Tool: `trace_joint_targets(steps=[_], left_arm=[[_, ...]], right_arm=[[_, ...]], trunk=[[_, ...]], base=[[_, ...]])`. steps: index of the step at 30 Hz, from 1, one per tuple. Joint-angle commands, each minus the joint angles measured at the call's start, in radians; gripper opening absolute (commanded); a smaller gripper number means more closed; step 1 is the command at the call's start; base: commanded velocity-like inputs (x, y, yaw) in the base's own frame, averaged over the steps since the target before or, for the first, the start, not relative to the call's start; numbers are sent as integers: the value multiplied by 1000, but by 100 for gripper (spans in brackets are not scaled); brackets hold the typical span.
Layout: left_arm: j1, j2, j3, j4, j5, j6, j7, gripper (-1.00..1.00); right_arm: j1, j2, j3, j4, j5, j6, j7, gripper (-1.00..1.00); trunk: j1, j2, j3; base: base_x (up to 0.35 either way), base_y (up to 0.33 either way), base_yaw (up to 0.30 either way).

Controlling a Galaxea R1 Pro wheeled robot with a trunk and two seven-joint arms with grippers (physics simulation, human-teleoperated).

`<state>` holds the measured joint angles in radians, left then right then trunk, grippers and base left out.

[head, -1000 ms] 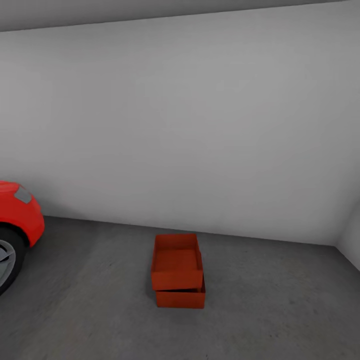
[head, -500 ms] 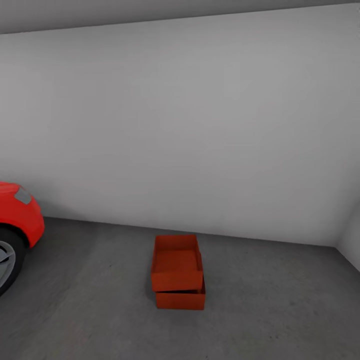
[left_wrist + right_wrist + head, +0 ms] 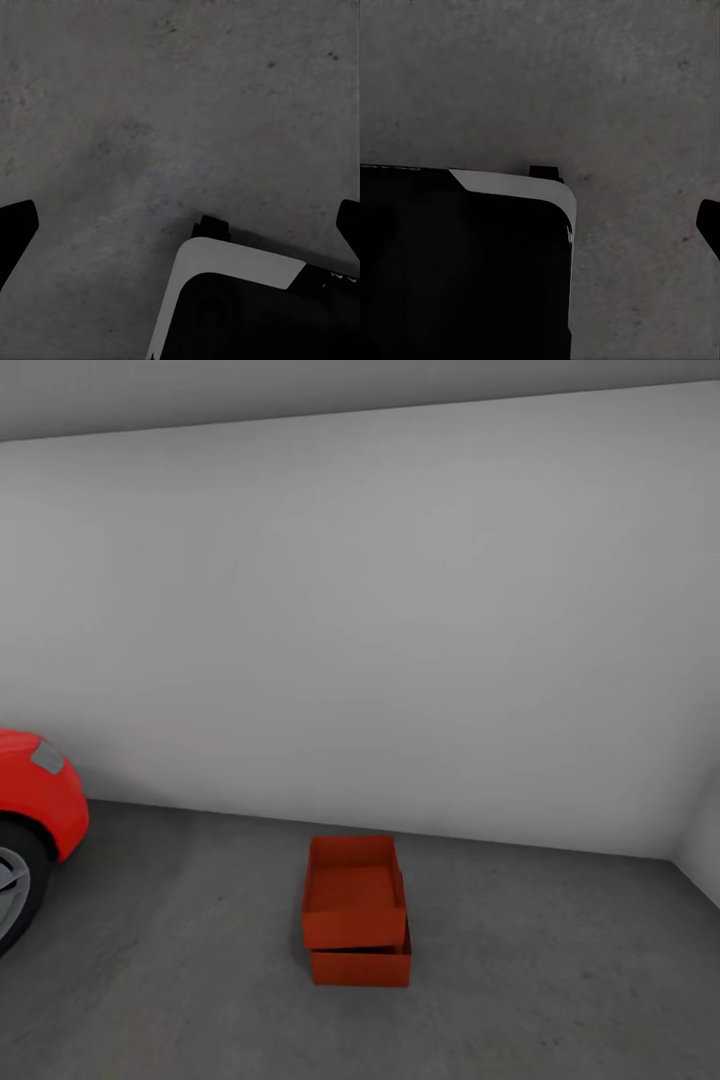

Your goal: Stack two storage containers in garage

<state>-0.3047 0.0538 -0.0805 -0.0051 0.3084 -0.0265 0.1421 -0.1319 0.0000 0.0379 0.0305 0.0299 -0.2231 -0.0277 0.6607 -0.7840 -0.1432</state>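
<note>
In the head view the two storage containers stand stacked on the garage's dark grey concrete floor (image 3: 560, 970), near the white back wall. The upper orange-red container (image 3: 353, 905) rests on the lower container (image 3: 362, 967), shifted slightly left and turned a little, so the lower one's front wall and right corner show. Both grippers are well away from the stack and look down at bare concrete. My left gripper (image 3: 180, 225) is open, its dark fingertips (image 3: 15, 229) at the picture's two sides. My right gripper (image 3: 540, 225) is open; one fingertip (image 3: 709, 223) shows.
A red car (image 3: 35, 800) with its front wheel (image 3: 10, 880) stands at the left. The white wall (image 3: 400, 610) closes the back, and a side wall (image 3: 705, 840) meets it at the right. My own black and white base (image 3: 247, 300) fills part of each wrist view.
The whole head view has shifted a little, so the stack sits slightly lower in the picture. The containers themselves and the car have not moved.
</note>
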Motion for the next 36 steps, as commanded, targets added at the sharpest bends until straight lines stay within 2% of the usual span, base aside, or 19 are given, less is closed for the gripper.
trace_joint_targets(steps=[1,36], left_arm=[[-1,0,-8,0,9,-3,2,100],[10,-1,-8,0,9,-7,-1,100]], right_arm=[[-2,0,4,3,3,-5,-3,100],[-2,3,8,2,7,-4,0,100]], trunk=[[0,-1,-1],[0,-1,0]], base=[[0,0,0],[0,0,0]])
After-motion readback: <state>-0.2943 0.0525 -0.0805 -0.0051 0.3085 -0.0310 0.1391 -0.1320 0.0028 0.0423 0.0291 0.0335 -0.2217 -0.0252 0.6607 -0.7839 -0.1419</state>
